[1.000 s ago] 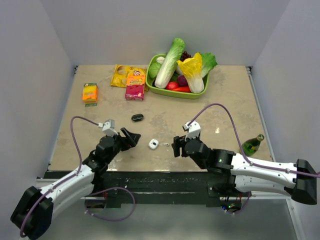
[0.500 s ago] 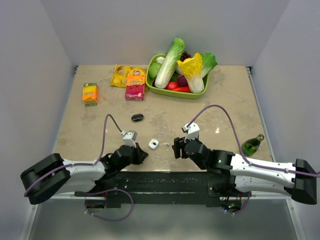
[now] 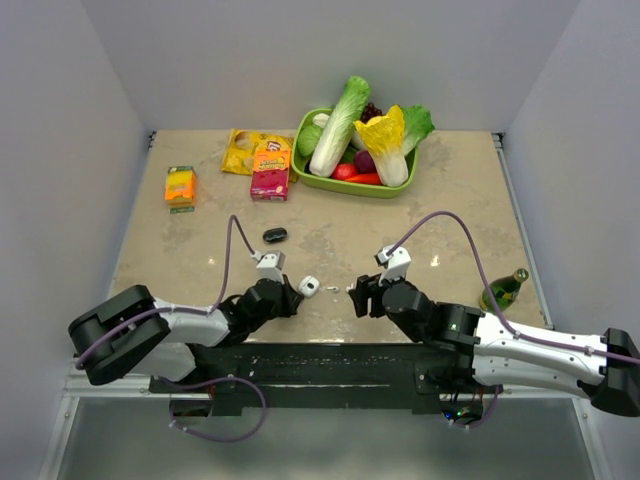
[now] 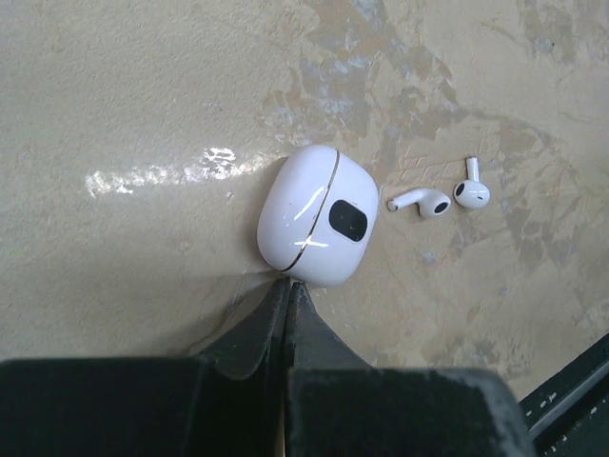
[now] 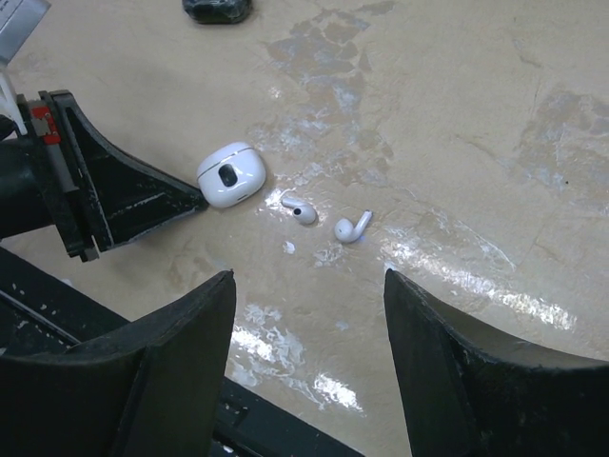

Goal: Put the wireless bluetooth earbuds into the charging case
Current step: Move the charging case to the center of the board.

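The white charging case lies on the table with its lid closed, also seen in the overhead view and the right wrist view. Two earbuds lie loose just right of it, stems pointing different ways; the right wrist view shows them as well. My left gripper is shut with nothing in it, its tip touching the case's near edge. My right gripper is open and empty, well above the table a short way before the earbuds.
A green tray of vegetables stands at the back. Snack boxes and a yellow bag lie back left. A small black object sits behind the case. A green bottle lies at the right.
My left arm has dropped low and reached right to the case, and its gripper has shut. My right gripper has shifted slightly nearer and narrowed a little.
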Action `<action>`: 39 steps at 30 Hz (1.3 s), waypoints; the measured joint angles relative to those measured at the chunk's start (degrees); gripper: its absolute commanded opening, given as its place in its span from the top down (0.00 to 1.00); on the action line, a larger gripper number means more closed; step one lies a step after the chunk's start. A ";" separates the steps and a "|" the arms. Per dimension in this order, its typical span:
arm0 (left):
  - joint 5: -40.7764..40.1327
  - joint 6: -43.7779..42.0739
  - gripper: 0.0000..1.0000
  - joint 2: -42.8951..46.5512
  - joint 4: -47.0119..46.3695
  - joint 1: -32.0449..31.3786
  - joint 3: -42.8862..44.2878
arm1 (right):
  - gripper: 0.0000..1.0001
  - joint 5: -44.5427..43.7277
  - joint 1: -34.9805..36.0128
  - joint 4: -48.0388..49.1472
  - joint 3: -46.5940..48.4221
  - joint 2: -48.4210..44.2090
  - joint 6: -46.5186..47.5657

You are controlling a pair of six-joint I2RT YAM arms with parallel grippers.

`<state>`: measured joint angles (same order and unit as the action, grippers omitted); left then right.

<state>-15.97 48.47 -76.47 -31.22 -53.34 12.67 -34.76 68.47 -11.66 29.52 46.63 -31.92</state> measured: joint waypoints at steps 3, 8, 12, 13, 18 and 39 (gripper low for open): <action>-0.87 0.00 1.00 -1.44 0.22 0.04 1.31 | 0.33 0.00 0.00 -0.26 -0.02 -0.22 -0.02; -1.22 0.13 1.00 -3.04 0.13 0.66 2.60 | 0.32 0.02 0.00 -0.33 -0.04 -0.20 -0.02; -0.98 0.11 1.00 -4.37 -0.42 2.01 3.43 | 0.32 0.02 0.00 -0.24 -0.55 -0.15 -0.02; -0.76 0.07 1.00 -4.76 -0.76 2.51 3.58 | 0.31 0.04 0.00 -0.28 -0.70 -0.13 0.00; 1.77 -0.07 1.00 -7.02 -4.28 5.81 3.69 | 0.31 0.02 0.00 -0.24 -0.83 0.68 0.00; 4.26 -5.79 0.97 -3.43 1.09 13.00 5.64 | 0.28 1.31 0.02 -0.37 -0.90 0.15 -0.04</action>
<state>-11.70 42.68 -79.90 -30.13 -40.34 18.31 -33.45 68.49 -12.03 28.62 46.78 -31.97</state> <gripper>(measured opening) 0.012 0.717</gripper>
